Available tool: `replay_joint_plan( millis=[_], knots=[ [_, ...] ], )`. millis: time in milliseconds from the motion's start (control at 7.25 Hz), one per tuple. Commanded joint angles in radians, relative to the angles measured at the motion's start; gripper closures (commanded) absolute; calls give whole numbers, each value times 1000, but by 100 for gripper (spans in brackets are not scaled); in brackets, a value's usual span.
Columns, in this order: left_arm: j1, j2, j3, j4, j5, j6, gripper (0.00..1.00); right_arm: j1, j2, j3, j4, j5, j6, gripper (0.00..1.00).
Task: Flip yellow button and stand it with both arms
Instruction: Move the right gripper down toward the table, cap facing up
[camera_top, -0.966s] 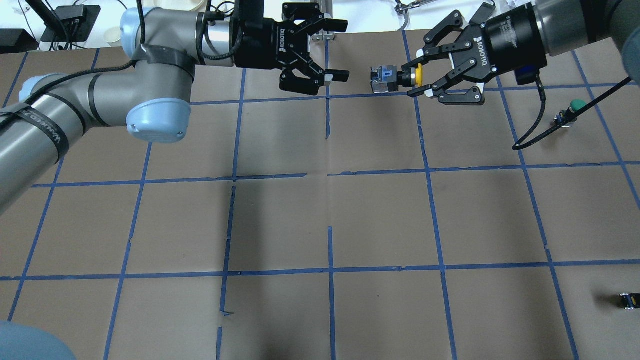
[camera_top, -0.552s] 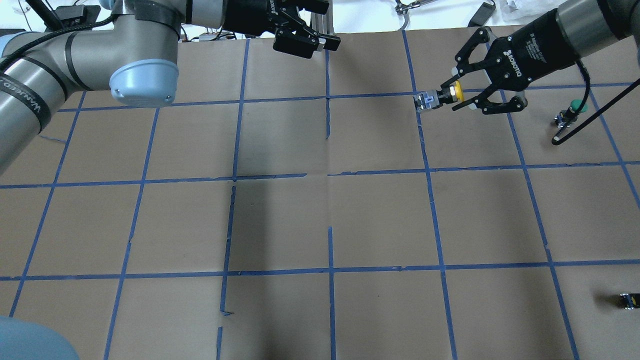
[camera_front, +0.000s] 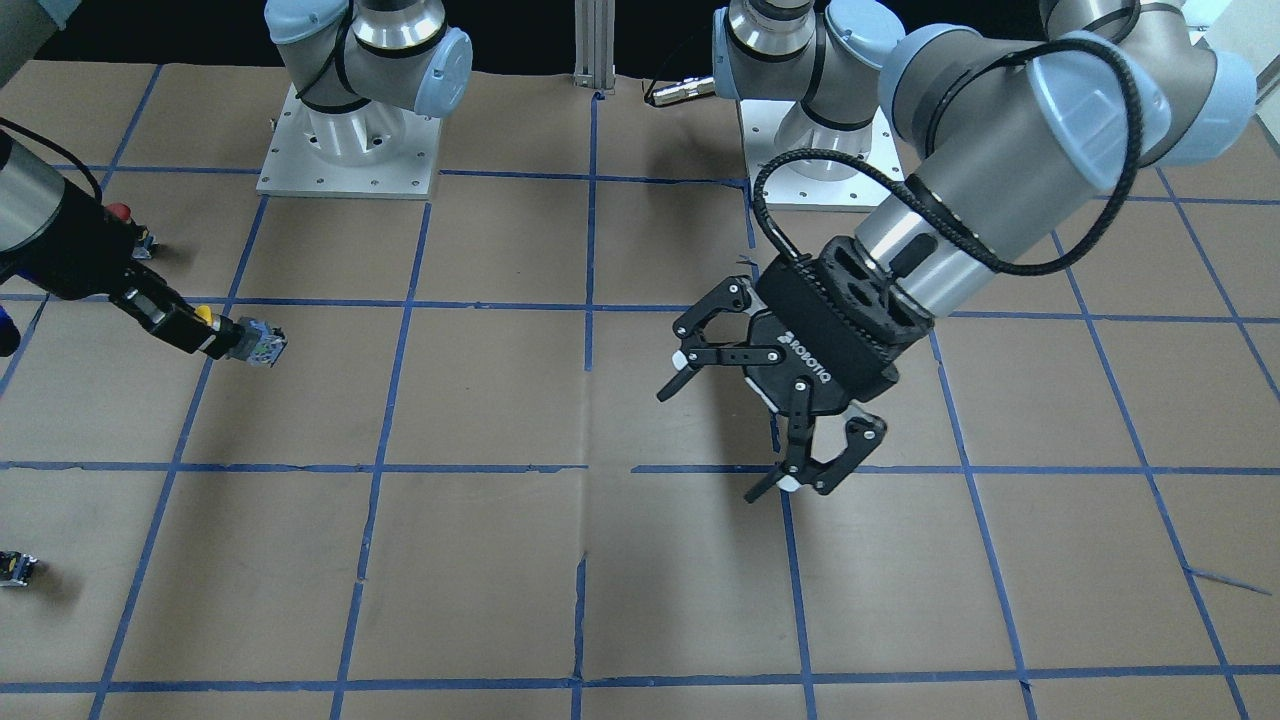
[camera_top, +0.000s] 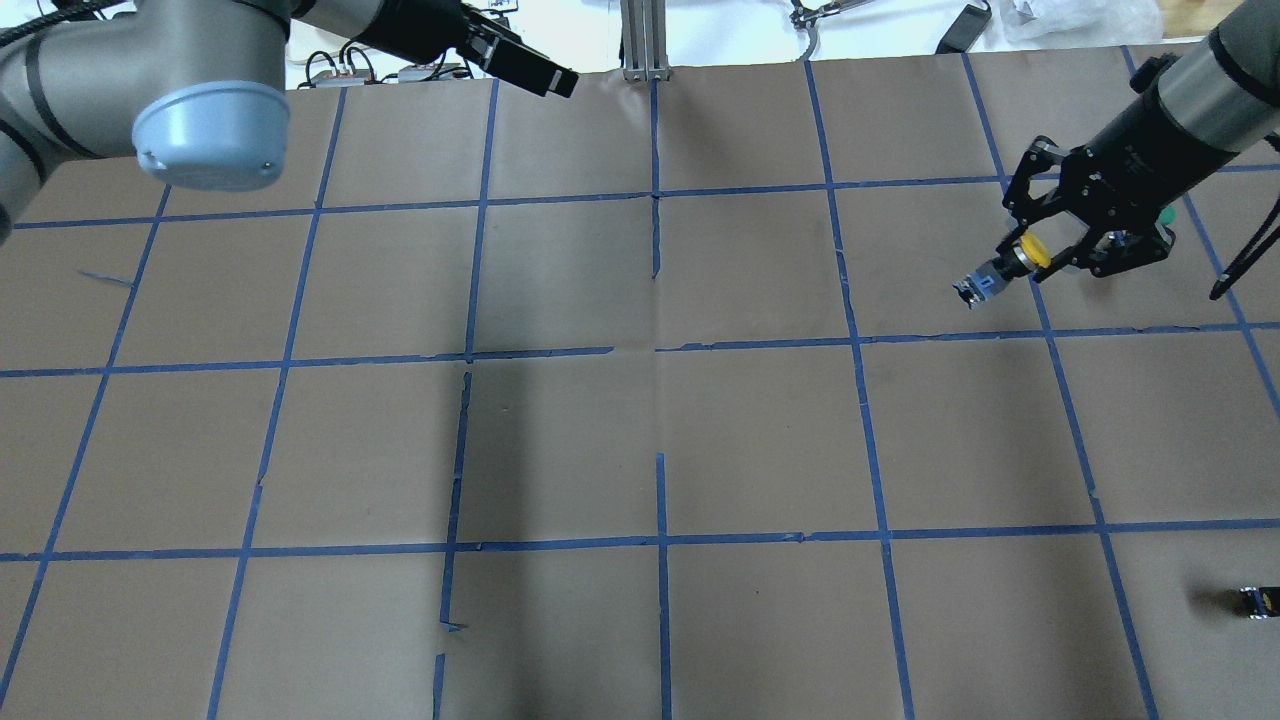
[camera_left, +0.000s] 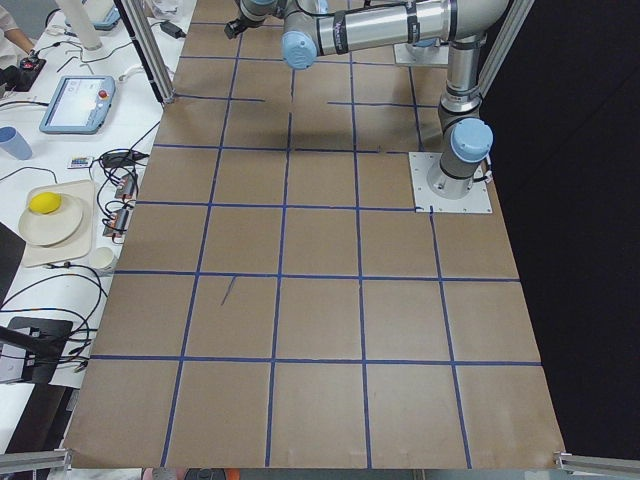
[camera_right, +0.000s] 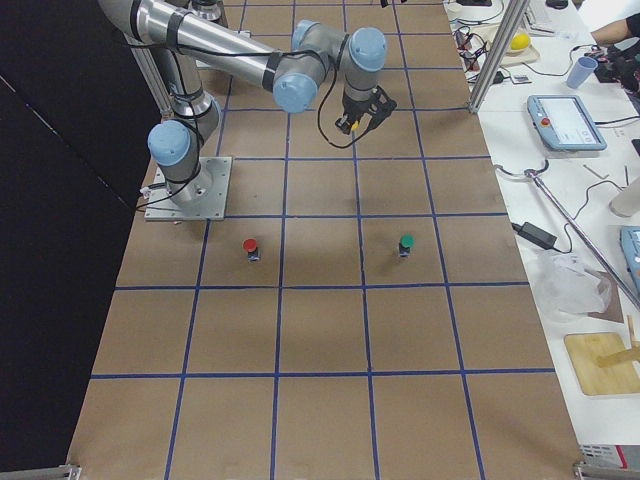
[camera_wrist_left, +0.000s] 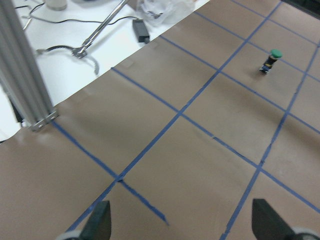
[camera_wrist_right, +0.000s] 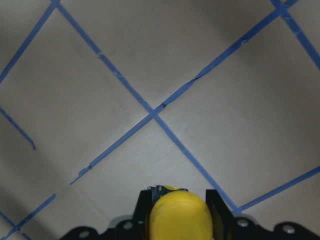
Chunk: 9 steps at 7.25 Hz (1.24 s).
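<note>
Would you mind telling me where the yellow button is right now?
In the overhead view the yellow button is at the right, clamped by its cap in the right gripper, just left of the green button.

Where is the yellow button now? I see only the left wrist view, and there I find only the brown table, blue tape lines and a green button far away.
Observer: The right gripper holds the yellow button over the table, on the robot's right side.
Operator: Which way does the button point?
Observer: Its yellow cap sits between the fingers. The grey body sticks out past the fingertips at a slant.
Operator: Is my left gripper close to it?
Observer: No. The left gripper, open and empty, hangs over the other half of the table, well apart from the button.
</note>
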<state>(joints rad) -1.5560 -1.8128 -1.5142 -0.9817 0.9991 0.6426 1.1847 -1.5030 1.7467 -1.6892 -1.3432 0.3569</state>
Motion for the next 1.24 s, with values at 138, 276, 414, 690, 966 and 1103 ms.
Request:
replay_joint_plan(
  millis=[138,276,414,690,966,1103],
  knots=[
    [27,102,-23,-186,303,-159,0,-146,18,190,-307,-254,-7,95],
    [31,113,-21,-251,328,-211,0,-148,18,220,-384,-317,3,95],
    [31,127,-24,-308,437,-278,0,-154,39,221,-424,-385,14,95],
    [24,136,-18,-389,460,-459,0,-154,90,221,-532,-427,83,95],
    [31,148,-17,-492,467,-578,0,-154,141,221,-588,-494,157,94],
    [33,151,-17,-523,469,-596,0,-154,156,223,-613,-554,158,94]
  ],
)
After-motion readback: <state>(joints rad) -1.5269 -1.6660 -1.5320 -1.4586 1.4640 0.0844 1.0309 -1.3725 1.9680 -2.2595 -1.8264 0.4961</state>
